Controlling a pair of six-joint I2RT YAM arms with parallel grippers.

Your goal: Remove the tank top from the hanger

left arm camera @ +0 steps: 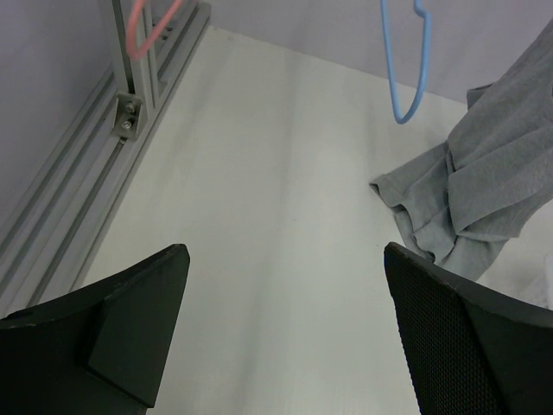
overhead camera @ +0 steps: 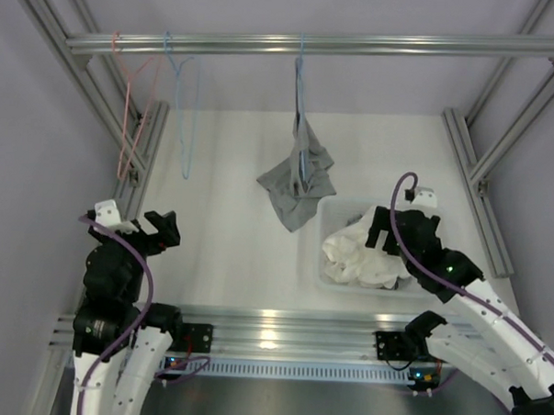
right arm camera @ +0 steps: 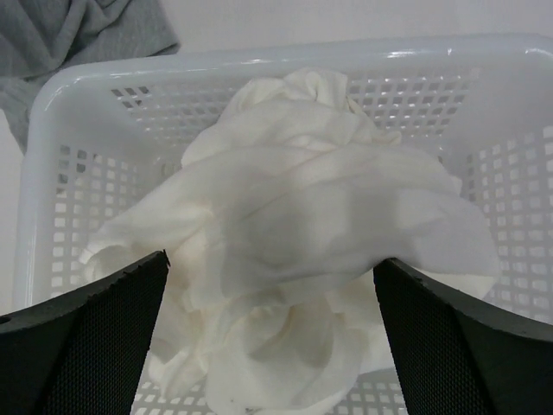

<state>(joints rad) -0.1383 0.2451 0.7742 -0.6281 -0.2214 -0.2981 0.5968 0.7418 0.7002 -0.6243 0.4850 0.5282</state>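
My left hand [left arm camera: 285, 320] and right hand [right arm camera: 272, 337] gape, empty. The tank top [overhead camera: 298, 185] hangs on its hanger [overhead camera: 299, 89] beside the basket [right arm camera: 52, 104]; a sideways tug may snag a strap or unhook it.

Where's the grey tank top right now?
Top view, centre: the tank top hangs bunched on the right-hand blue hanger under the rail. Its lower end reaches the table by the basket's far-left corner.
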